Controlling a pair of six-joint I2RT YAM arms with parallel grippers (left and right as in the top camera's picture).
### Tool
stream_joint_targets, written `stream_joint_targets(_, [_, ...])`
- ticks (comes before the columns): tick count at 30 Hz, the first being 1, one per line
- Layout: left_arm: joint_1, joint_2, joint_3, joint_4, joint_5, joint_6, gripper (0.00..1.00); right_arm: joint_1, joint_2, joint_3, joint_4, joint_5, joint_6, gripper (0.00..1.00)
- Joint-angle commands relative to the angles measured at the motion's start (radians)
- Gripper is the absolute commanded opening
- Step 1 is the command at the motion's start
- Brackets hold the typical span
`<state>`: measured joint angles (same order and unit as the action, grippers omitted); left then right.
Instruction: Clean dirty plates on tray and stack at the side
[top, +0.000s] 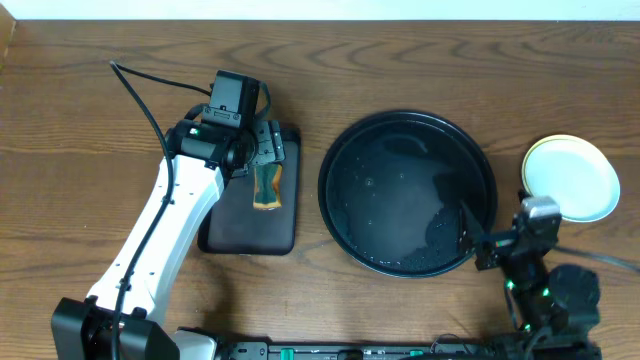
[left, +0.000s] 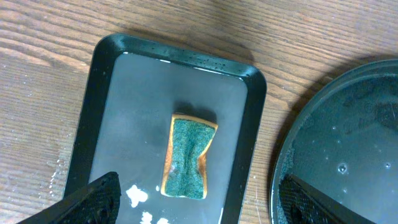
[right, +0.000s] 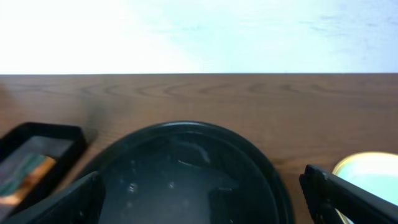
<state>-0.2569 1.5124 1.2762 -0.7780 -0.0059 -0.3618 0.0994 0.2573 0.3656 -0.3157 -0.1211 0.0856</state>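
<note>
The large round black tray (top: 407, 192) sits mid-table, wet, with no plate on it; it also shows in the right wrist view (right: 186, 174) and at the right edge of the left wrist view (left: 348, 143). The plates (top: 570, 178) lie stacked right of the tray, a pale turquoise one on top with a yellow rim showing beneath; their edge shows in the right wrist view (right: 370, 171). My left gripper (left: 196, 202) is open above a green-and-yellow sponge (left: 188, 157), not touching it. My right gripper (right: 199, 199) is open and empty, near the tray's front right rim.
The sponge (top: 266, 186) lies on a small rectangular black tray (top: 250, 215) left of the round tray, with white foam specks (left: 138, 196) on its wet surface. The table's far edge meets a white wall (right: 199, 37).
</note>
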Motion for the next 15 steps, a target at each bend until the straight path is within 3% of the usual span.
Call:
stream_joint_targets(1, [0.005, 0.003, 0.017, -0.002, -0.003, 0.006, 0.82, 0.003, -0.126, -0.100, 0.024, 0.046, -0.013, 0.99])
stream_joint_targets(6, [0.005, 0.003, 0.017, -0.002, -0.003, 0.006, 0.82, -0.008, -0.256, -0.215, 0.068, 0.055, -0.013, 0.99])
stream_joint_targets(15, [0.005, 0.003, 0.017, -0.002, -0.003, 0.006, 0.82, -0.009, -0.253, -0.360, 0.256, 0.065, -0.013, 0.99])
